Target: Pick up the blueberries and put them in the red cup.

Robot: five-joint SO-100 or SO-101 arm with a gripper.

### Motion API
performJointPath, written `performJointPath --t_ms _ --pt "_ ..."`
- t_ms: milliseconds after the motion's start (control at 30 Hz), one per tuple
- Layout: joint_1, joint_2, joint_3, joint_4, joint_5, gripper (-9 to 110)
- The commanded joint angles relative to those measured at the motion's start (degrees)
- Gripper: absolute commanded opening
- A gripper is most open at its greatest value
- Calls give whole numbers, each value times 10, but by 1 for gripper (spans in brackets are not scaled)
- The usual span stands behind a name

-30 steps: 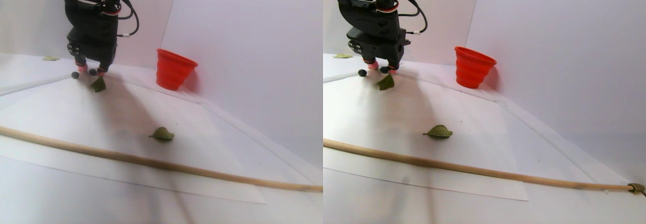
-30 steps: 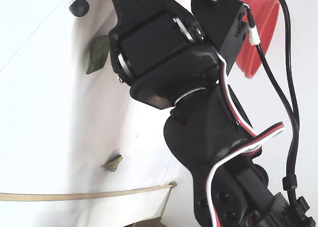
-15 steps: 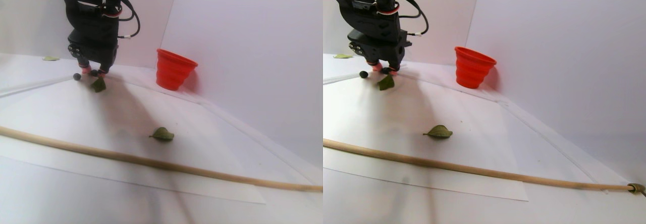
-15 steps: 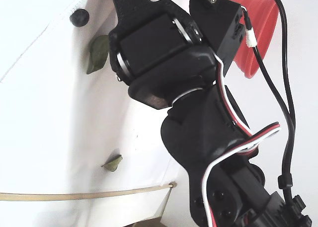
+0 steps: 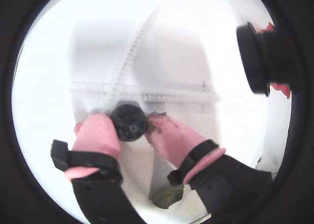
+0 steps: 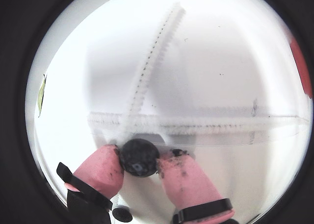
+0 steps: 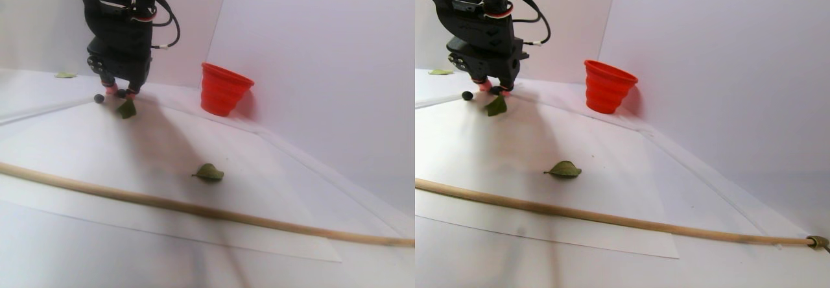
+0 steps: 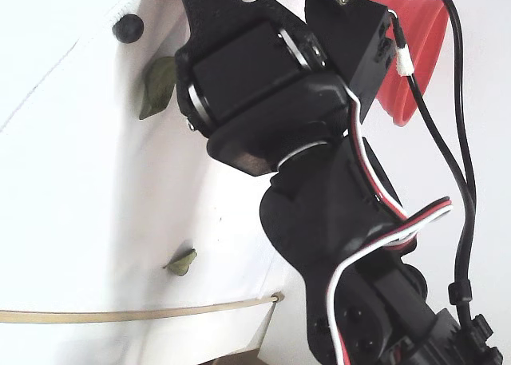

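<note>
In a wrist view, a small, round, dark blueberry [image 5: 129, 121] is pinched between the pink-padded fingertips of the black gripper [image 5: 131, 128], low over the white table [image 7: 162, 139]. The ribbed red-orange cup [image 7: 224, 89] stands well apart, to the right in the stereo pair view.

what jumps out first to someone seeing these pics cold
In both wrist views, the hand with its pink-tipped fingers grips a small, round, dark blue-black blueberry just above the white table. In the stereo pair view, the red-orange ribbed cup glows against the white wall to the right of the arm. A long thin wooden stick lies across the foreground.
</note>
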Motion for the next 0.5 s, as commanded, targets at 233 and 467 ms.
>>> performJointPath --t_ms 233,467 --pt "21 142 37 22 -12 12" --pt "30 173 58 32 -21 12"
